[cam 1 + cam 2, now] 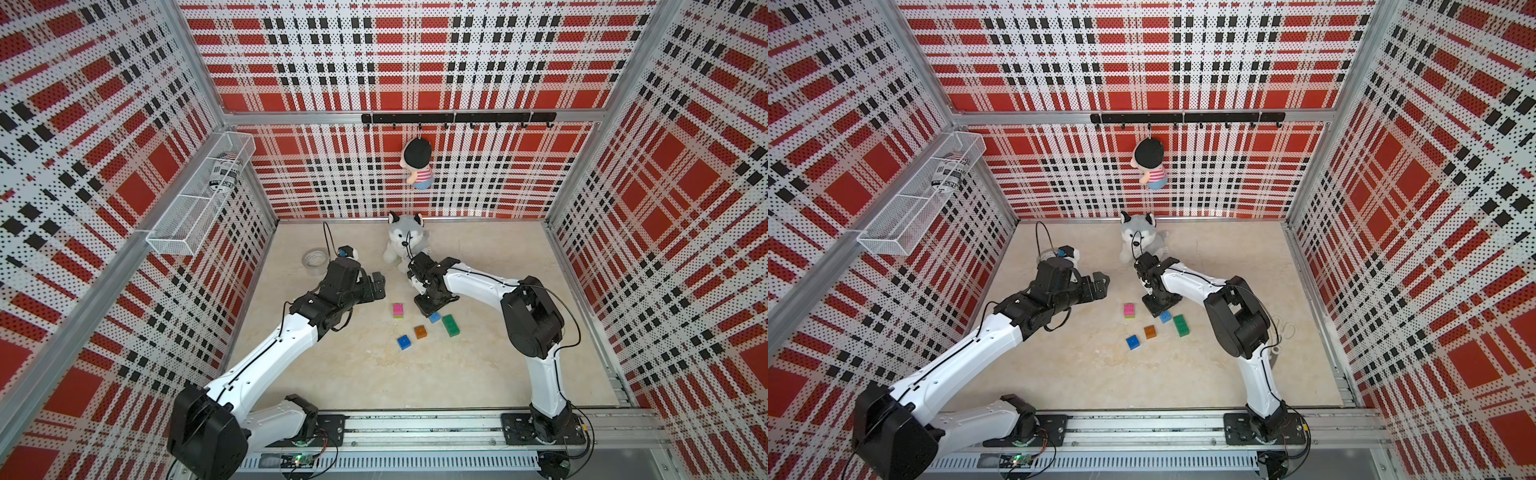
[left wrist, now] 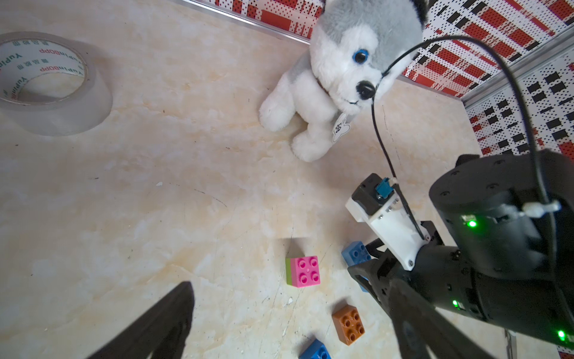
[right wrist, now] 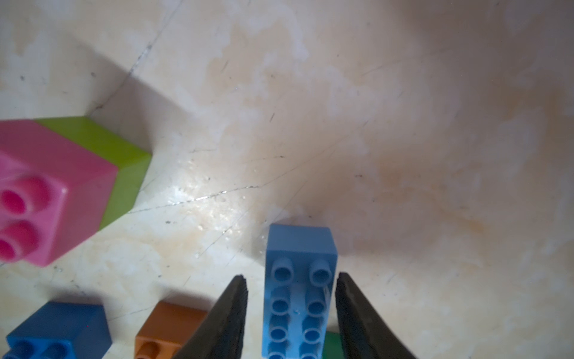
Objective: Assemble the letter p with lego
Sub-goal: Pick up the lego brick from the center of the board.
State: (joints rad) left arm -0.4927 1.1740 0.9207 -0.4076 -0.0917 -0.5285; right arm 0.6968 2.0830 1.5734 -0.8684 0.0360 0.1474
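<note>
Beige marbled tabletop [image 1: 478, 374], seen in both top views. Six studded plastic lego bricks are lying in a loose cluster mid-table, between the two arms.

Only two bricks are joined: the pink square brick [image 1: 398, 308] is sitting on the lime green square brick [image 3: 124, 161]. The orange square brick [image 1: 420, 331], the dark blue square brick [image 1: 403, 342] and the long dark green brick [image 1: 451, 325] are lying studs up, each apart from the others.

Right gripper [image 3: 292, 276]: it is pointing down at the table with its jaws straddling the long light blue brick [image 3: 299, 248] across its narrow width.
- In the right wrist view one finger pad [image 3: 351, 298] is lying at the brick's side.
- The other pad [image 3: 233, 304] is standing off, with a sliver of tabletop showing between it and the brick.
- The jaws are therefore not clamped, and the brick is resting on the table, just beside the dark green one.

Left gripper [image 1: 379, 286]: it is hovering above the table near the pink-on-lime pair, apart from it. Its jaws are spread wide and are holding nothing.

A clear tape roll [image 1: 315, 262] is lying behind the left arm. A grey and white husky plush [image 1: 403, 243] is sitting by the back wall, well apart from the bricks.
</note>
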